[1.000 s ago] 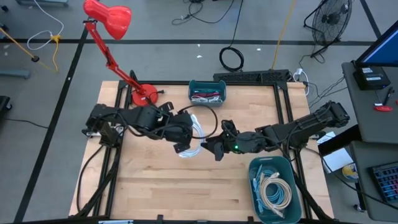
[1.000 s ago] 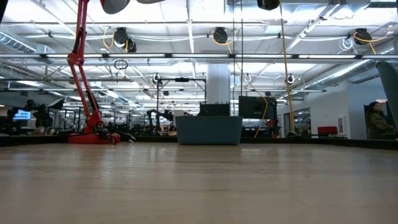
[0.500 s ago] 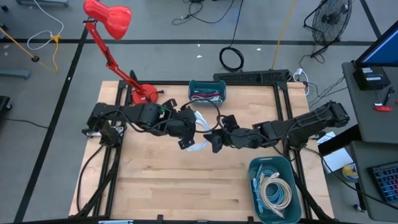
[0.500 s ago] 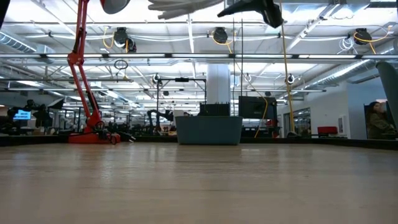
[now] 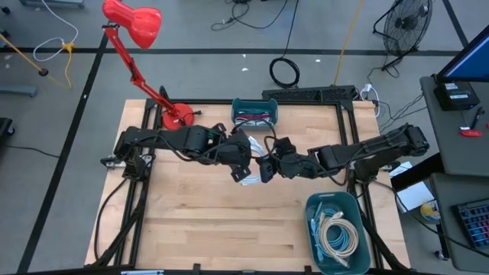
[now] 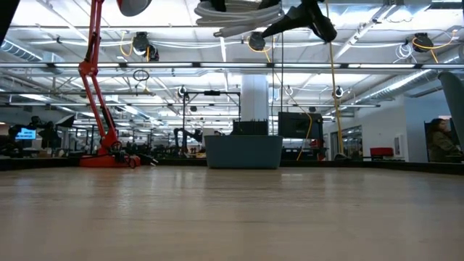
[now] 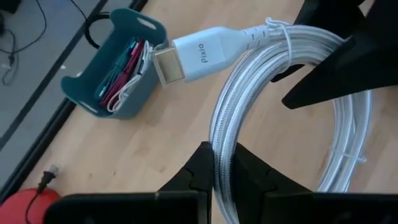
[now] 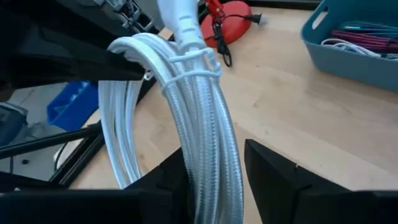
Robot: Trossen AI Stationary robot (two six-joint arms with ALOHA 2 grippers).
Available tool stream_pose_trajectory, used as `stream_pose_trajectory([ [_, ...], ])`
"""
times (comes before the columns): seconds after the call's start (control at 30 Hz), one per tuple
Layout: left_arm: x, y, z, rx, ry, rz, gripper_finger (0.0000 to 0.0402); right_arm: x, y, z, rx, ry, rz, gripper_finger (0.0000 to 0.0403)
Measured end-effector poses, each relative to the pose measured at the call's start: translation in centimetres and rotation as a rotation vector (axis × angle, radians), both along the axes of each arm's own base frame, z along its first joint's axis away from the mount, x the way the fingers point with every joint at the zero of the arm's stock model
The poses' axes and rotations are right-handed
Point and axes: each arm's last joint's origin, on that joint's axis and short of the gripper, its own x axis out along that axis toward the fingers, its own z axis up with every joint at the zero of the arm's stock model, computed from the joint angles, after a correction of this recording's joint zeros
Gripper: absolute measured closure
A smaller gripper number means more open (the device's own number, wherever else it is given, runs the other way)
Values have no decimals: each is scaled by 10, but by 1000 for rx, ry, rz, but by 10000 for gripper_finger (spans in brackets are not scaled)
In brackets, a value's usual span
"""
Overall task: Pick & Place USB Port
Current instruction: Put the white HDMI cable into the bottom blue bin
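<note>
Overhead and wrist views of a two-arm handover above the middle of the wooden table (image 5: pixel 191 221). The left gripper (image 5: pixel 243 159) is clenched on a coiled white braided cable (image 7: pixel 283 99); in the left wrist view its two dark fingers (image 7: pixel 200 171) pinch several strands of the coil between them. The coil hangs in the air, off the table surface, and appears in the low view only as pale loops (image 6: pixel 232 18) at the top edge. A white tie binds the coil near its plug (image 7: pixel 198 53), a white moulded connector with a metal tip that sticks out from the bundle.

The right gripper (image 5: pixel 267 166) meets the same coil from the right side. In the right wrist view its fingers (image 8: pixel 273 171) stand on either side of the bundled strands (image 8: pixel 205 130), partly drawn in around them; whether they press on the cable cannot be told.

At the far edge of the table stands a small teal bin (image 5: pixel 254 113) holding red and white cables. A larger teal bin (image 5: pixel 336 233) with coiled beige cables sits at the near right corner. A red desk lamp (image 5: pixel 134 23) is based at the far left of the table.
</note>
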Motion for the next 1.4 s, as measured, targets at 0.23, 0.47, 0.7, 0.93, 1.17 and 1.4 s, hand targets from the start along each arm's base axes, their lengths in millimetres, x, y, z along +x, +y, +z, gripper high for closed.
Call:
stream_pose_trajectory([
  [0.23, 0, -4, 1, -38, 3, -65, 374, -6, -4, -8, 16, 90, -31, 280],
  [0.47, 9, -7, 6, -120, -105, -71, 391, -10, -16, -20, 71, 196, -109, 279],
  [0.7, 18, -4, 11, -233, -216, -52, 391, -3, -26, -32, 97, 264, -127, 263],
  [0.93, 18, 1, 7, -297, -197, 9, 391, -4, -29, -32, 6, 265, -164, 277],
  [1.17, 26, 13, 0, -423, -189, 69, 391, -2, -30, -31, -92, 303, -99, 332],
  [1.4, 32, 21, -3, -475, -191, 81, 391, -5, -34, -33, -140, 356, -99, 380],
])
